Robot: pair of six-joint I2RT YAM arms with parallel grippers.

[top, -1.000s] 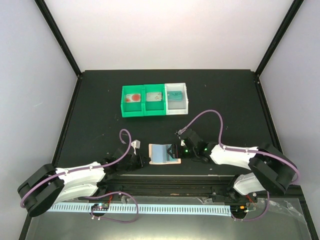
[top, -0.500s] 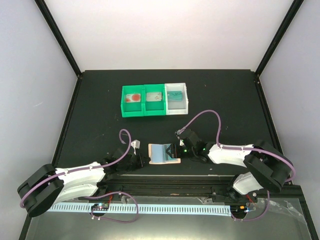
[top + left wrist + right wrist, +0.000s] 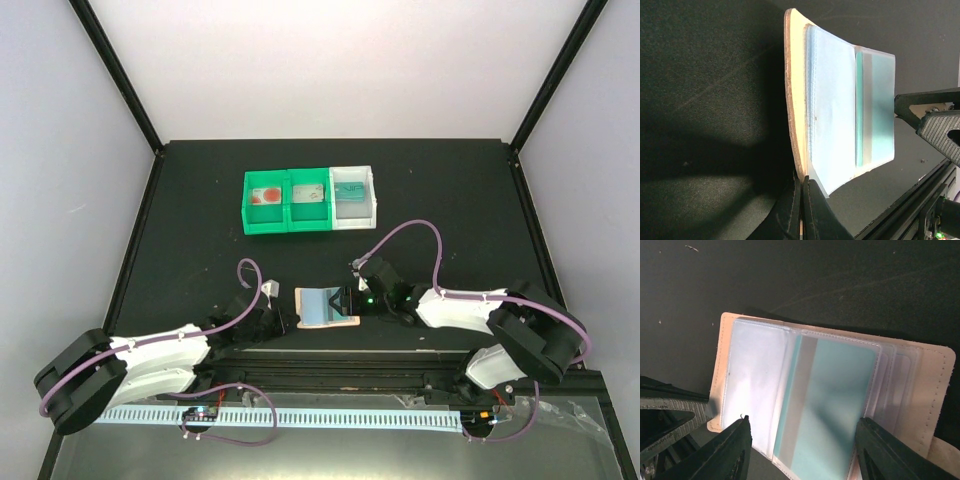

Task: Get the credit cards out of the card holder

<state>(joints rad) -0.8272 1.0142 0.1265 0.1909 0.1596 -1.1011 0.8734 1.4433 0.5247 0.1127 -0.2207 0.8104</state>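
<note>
Extraction step: card holder, open at lower centre of the table, clamped at its tan edge by left pincer; right pincer, open, straddles the teal card (sleeved); next move, probably: close and draw it out.

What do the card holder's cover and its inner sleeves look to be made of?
The card holder: tan, matte leather or imitation, stitched near its edge. Its sleeves: clear, slightly glossy plastic film; the teal card shows through one.
</note>
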